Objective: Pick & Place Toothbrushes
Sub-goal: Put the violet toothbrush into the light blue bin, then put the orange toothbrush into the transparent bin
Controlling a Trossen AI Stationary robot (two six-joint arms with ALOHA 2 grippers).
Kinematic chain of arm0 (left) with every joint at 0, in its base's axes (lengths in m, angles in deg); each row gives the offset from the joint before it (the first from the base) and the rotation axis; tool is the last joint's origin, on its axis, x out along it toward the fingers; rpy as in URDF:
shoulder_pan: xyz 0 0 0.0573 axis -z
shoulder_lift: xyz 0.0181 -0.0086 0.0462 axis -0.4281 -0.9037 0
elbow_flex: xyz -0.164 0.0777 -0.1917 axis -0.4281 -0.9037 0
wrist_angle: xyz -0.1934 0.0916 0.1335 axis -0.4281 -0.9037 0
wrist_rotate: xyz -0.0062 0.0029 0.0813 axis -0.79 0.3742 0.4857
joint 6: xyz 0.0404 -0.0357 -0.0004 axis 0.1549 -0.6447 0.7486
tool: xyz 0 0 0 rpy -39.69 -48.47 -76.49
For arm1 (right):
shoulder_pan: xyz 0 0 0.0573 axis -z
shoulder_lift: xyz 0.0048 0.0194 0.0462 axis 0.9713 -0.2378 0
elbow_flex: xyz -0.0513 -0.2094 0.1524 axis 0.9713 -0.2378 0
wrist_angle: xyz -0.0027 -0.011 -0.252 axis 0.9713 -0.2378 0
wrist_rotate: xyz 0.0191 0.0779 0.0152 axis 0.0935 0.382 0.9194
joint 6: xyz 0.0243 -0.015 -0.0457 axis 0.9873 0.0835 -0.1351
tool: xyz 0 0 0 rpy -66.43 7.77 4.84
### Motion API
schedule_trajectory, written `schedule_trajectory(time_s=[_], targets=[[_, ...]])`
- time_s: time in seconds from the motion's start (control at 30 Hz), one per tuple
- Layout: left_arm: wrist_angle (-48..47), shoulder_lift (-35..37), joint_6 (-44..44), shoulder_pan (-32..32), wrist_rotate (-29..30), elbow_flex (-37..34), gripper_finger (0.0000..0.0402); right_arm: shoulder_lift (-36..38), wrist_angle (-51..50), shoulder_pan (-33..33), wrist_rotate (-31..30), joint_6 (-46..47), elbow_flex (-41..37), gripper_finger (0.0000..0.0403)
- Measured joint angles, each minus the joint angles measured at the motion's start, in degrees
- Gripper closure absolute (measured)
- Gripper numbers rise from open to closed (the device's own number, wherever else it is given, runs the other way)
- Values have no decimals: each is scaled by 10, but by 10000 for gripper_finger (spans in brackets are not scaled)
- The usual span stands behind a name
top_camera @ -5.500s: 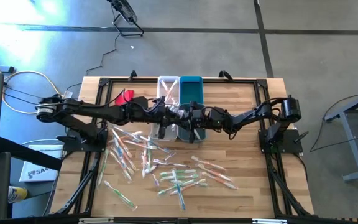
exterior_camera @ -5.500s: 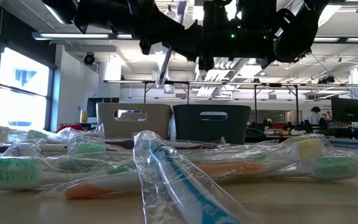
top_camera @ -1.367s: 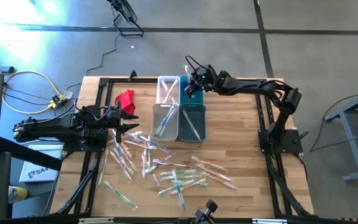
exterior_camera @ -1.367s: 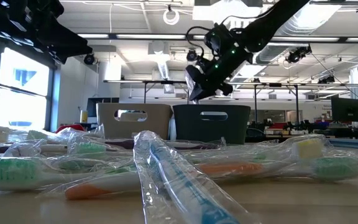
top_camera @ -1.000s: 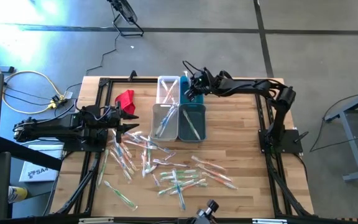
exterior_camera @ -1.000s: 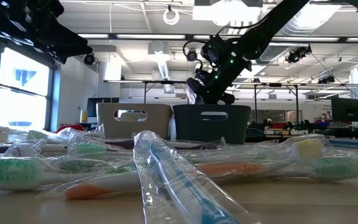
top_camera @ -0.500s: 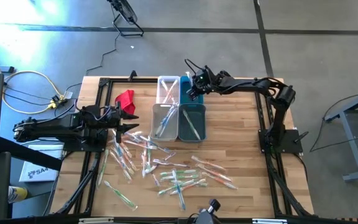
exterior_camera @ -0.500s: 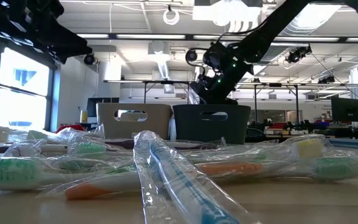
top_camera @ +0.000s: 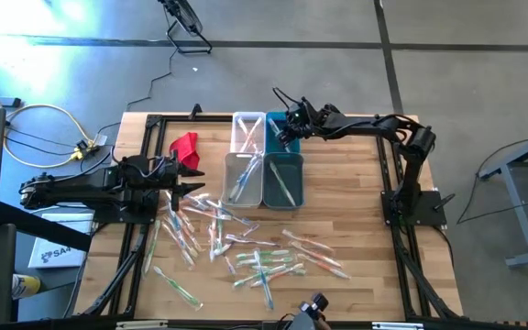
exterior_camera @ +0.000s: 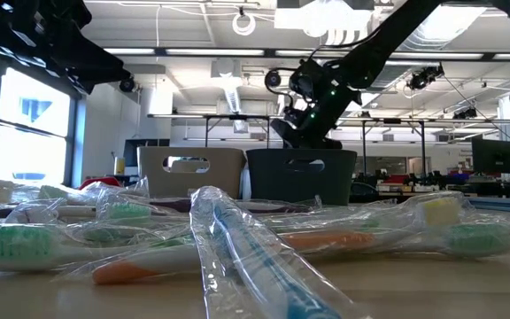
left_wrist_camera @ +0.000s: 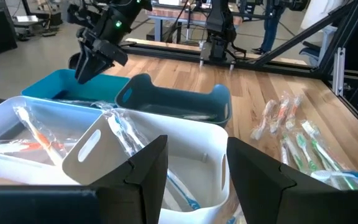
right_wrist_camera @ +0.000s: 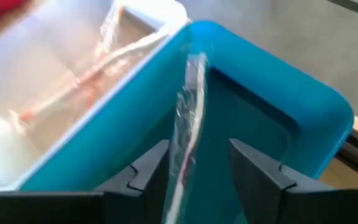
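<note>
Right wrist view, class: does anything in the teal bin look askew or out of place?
Yes. A wrapped toothbrush lies aslant in the bright teal bin, its far tip below the rim, between the fingers of the right tool, which stand apart from it. It looks already dropped, lying in the bin like those in the white bin.

Bright overhead light; floor glare (upper left); foreground blurred.

You have four bins mid-table in a two-by-two block: a white bin [top_camera: 247,131] beside a bright teal bin [top_camera: 278,120] at the back, another white bin [top_camera: 242,179] beside a dark teal bin [top_camera: 283,180] in front. A red cloth [top_camera: 184,144] lies near the table's [top_camera: 356,229] back left corner.
</note>
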Motion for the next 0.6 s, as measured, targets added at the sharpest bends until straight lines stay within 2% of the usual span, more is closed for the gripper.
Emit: schedule_trajectory(time_s=[0.13,0.43,0.6], targets=[[0,0,0,0,0,0,239,30,14,-6,29,-5,0,263],[1,0,0,0,0,0,239,109,23,-41,41,-43,0,359],[1,0,0,0,0,0,239,115,46,-63,62,-66,0,396]])
